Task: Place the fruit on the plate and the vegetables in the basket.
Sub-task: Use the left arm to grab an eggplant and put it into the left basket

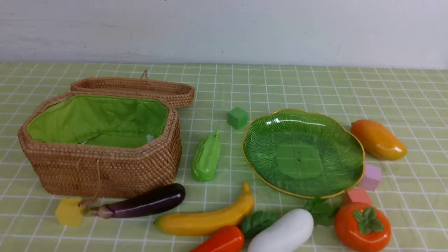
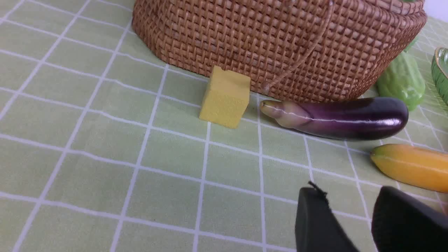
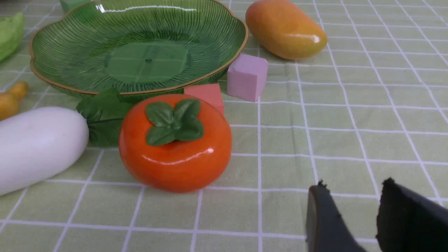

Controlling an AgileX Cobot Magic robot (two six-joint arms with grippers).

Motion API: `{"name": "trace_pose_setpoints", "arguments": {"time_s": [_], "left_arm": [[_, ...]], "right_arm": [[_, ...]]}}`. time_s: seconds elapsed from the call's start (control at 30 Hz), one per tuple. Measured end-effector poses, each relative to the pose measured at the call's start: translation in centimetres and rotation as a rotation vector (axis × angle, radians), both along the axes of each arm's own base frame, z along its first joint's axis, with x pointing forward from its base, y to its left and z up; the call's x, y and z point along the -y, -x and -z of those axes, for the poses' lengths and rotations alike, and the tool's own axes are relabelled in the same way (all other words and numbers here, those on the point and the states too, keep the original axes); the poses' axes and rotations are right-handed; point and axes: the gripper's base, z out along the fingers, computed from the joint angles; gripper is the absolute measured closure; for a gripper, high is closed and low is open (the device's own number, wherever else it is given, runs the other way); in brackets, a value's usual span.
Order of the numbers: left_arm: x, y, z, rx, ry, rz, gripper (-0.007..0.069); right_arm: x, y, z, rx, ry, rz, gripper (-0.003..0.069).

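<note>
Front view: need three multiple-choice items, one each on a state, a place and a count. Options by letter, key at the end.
1. The plate is:
A) empty
B) holding fruit
C) upside down

2. The eggplant lies:
A) on the plate
B) on the tablecloth, in front of the basket
C) inside the basket

3. How many small cubes show in the front view?
A) two
B) three
C) four

Key:
1 A: its ribbed bottom shows bare, and all the toy food lies outside its gold rim.
2 B: it rests on the checked cloth below the basket's front wall.
3 C: one green, one yellow, one pink and one red.
</note>
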Motion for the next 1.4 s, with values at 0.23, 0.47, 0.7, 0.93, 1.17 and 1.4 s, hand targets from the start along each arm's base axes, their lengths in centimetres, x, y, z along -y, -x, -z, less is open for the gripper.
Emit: {"name": "trace_pose_setpoints", "arguments": {"time_s": [0.23, 0.47, 0.7, 0.93, 1.17, 1.4], "left_arm": [[0.0, 0.0, 0.0, 0.000, 0.000, 0.000, 0.0386], [0.0, 0.0, 0.0, -0.001, 0.000, 0.000, 0.0386], [0.0, 0.0, 0.0, -0.001, 0.000, 0.000, 0.0386], [0.0, -0.3, -1.2, 0.124, 0.104, -0.023, 0.0386], [-0.2, -0.5, -3.0, 0.276, 0.487, -0.091, 0.0386], [-0.7, -0.4, -4.1, 0.401, 0.534, -0.124, 0.0391]], "right_arm": [[0.0, 0.0, 0.0, 0.000, 0.000, 0.000, 0.0419], [0.0, 0.0, 0.0, 0.000, 0.000, 0.000, 0.0419], [0.0, 0.0, 0.0, 0.000, 0.000, 0.000, 0.0419], [0.0, 0.0, 0.0, 0.000, 0.000, 0.000, 0.0419], [0.0, 0.0, 0.0, 0.000, 0.000, 0.000, 0.0419], [0.0, 0.0, 0.0, 0.000, 0.000, 0.000, 0.0419]]}}
